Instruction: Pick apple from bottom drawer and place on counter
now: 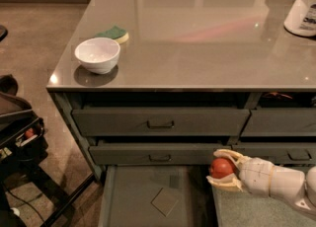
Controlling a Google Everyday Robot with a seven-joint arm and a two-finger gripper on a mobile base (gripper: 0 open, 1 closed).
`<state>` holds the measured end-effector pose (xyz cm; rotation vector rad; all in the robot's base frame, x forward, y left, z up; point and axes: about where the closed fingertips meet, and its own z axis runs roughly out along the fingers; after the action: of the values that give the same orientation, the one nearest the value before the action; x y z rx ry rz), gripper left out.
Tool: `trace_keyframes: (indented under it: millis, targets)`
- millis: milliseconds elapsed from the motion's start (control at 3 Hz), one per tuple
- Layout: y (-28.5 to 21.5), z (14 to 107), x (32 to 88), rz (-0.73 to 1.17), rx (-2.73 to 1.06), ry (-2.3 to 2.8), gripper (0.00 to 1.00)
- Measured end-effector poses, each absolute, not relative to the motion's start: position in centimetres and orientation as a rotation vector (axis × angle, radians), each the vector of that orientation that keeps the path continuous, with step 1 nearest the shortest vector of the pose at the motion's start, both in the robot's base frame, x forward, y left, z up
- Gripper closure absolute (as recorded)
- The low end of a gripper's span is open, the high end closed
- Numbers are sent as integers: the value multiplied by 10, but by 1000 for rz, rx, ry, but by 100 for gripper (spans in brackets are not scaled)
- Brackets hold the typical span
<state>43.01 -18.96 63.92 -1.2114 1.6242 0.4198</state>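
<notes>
Because my cream tool [216,168] grips the round red-orange apple [223,168] clear of the grey-green bottom drawer [133,196], lifting to the glossy grey-brown surface [197,38] seems next.

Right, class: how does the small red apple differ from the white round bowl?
The small red apple is smaller than the white round bowl. The gripper, low by the drawer fronts, holds the apple; the bowl rests on the glossy grey counter. Both are round.
</notes>
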Motion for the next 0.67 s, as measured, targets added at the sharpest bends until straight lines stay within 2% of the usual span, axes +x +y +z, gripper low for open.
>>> trace_keyframes:
  millis: [333,667]
  targets:
    - [-187,658,432,377,-1273,1625,100]
    - [-177,722,426,256,-1410,1557,100]
